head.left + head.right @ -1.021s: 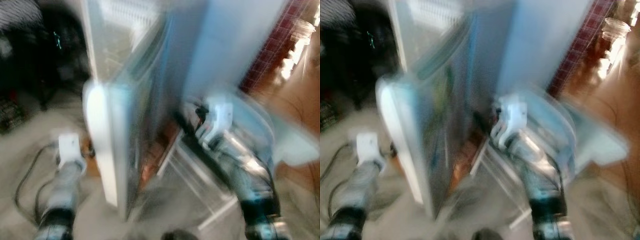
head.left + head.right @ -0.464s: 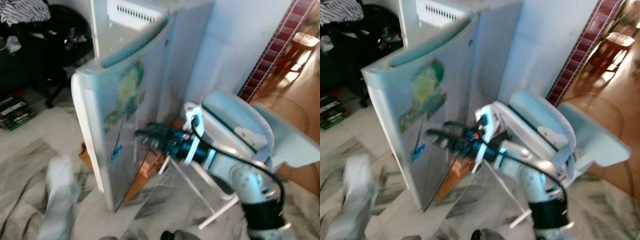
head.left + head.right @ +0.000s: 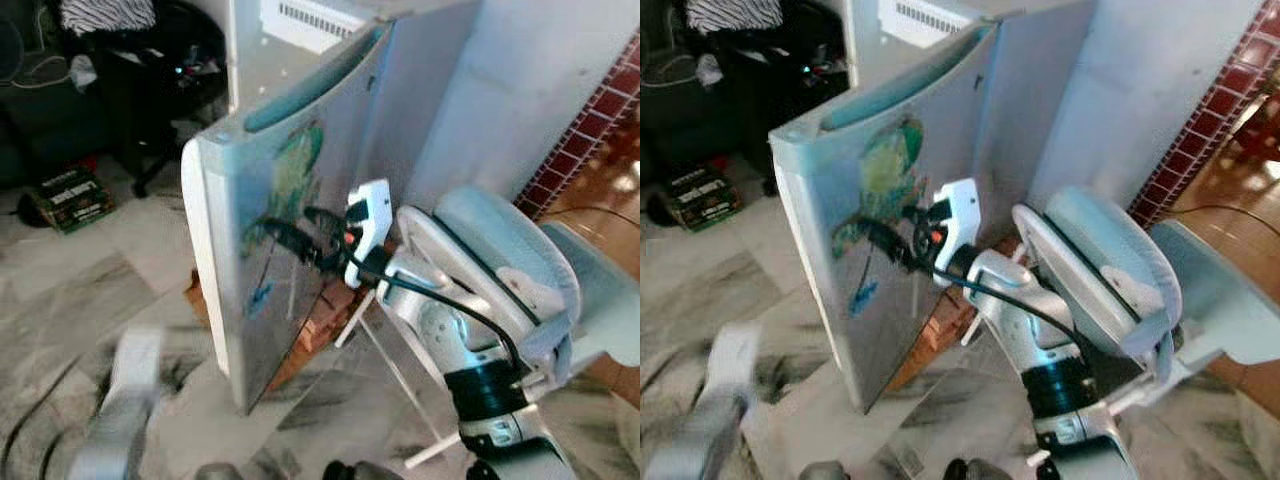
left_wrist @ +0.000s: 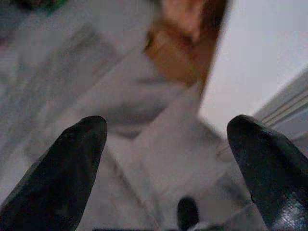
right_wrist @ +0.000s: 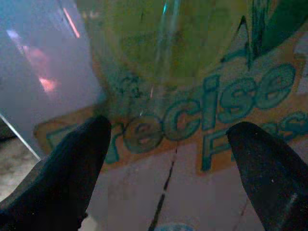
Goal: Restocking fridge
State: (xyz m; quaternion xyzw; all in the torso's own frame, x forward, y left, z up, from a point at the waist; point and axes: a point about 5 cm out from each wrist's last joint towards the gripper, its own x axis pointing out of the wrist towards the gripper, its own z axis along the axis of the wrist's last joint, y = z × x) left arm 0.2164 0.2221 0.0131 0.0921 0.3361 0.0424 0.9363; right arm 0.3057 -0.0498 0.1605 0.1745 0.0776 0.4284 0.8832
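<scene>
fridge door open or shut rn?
Open. The fridge door stands angled out from the cabinet, its free edge toward the camera; the right end effector is against its stickered front.

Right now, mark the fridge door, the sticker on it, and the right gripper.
fridge door (image 3: 255, 340), left eye view, bare lower panel.
sticker (image 3: 885, 170), right eye view, green upper patch.
right gripper (image 3: 270, 232), left eye view, between the fingers by the door.
</scene>
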